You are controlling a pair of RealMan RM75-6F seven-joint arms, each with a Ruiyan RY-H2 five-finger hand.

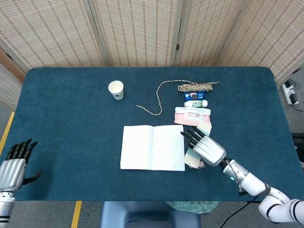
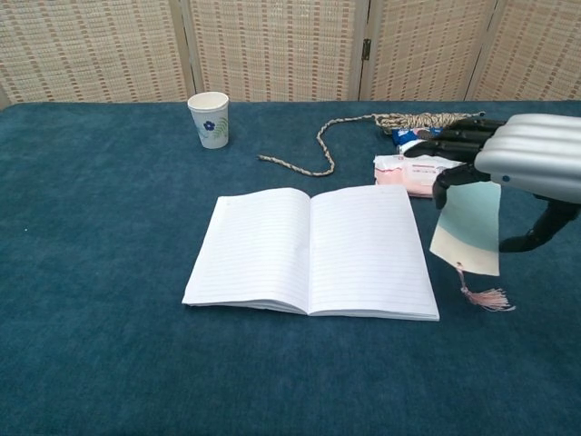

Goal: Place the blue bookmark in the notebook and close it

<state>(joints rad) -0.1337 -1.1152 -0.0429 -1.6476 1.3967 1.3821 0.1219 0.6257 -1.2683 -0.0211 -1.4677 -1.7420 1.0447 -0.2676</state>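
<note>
While the right hand [image 2: 522, 159] grips the blue bookmark [image 2: 467, 229], its fingers hide the card's top edge.

The tablecloth [image 2: 100, 227] is deep teal. The open notebook [image 2: 310, 252] shows white, faintly lined pages. The bookmark [image 2: 467, 229] is pale blue-green with a pink tassel [image 2: 488, 299]. The paper cup [image 2: 210, 119] is white with a blue flower print. The wipes pack [image 1: 192, 116] is pink. The right hand [image 2: 517, 156] is silver with black fingers [image 2: 449, 145].
</note>
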